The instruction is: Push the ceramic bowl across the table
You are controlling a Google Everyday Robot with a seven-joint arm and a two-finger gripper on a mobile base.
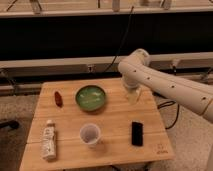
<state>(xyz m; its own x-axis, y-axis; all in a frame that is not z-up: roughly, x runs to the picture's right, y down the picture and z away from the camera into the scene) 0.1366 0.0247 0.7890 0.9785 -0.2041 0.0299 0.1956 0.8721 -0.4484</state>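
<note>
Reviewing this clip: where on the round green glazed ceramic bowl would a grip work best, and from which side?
Probably the rim nearest the arm, pinched across the wall from above. The round green glazed ceramic bowl sits upright and open on the light wooden table, and looks too wide to span. The gripper hangs well clear of that edge, on the picture's right.

Single white arm (172, 89) enters from right edge of frame, well above tabletop (115, 120). Long link slants up and left, with a row of small dark dots along its side. Ends in rounded elbow joint (136, 61) over the far right part of tabletop. Sharp bend there: short wrist section (131, 79) drops near-vertical. Hand (131, 93) at lower end, pointing down, over far right area of tabletop. Contact with surface: cannot tell. Mostly hidden by wrist housing.
</note>
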